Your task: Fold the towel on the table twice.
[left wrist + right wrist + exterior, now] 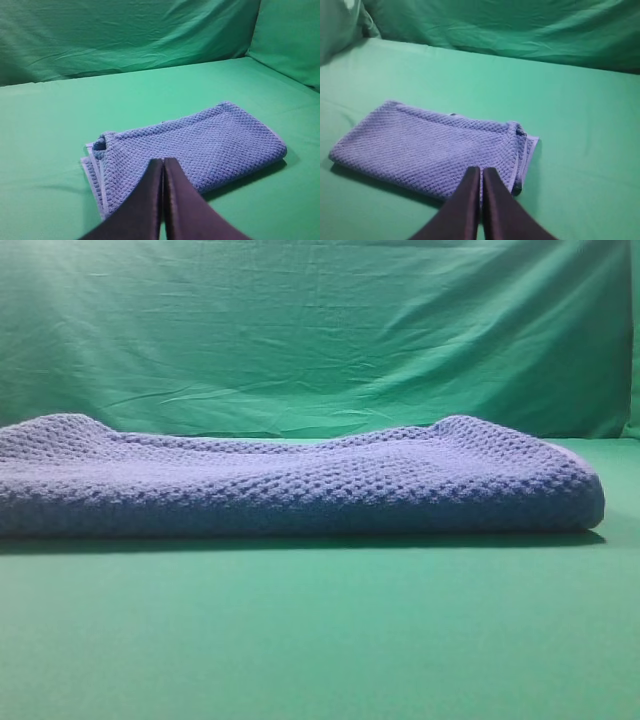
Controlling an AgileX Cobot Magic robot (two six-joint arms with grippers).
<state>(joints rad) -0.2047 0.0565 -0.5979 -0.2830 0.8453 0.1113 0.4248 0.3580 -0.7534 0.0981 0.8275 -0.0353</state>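
Blue-grey towel [300,480], folded flat, on table [320,630]

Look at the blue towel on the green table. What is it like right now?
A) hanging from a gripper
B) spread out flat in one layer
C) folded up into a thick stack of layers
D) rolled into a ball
C: the towel lies on the table with several stacked hemmed edges showing at one end, and neither the left gripper nor the right gripper holds it.

Folded towel [200,145] sole obstacle on table [60,125]; green surface open all around.
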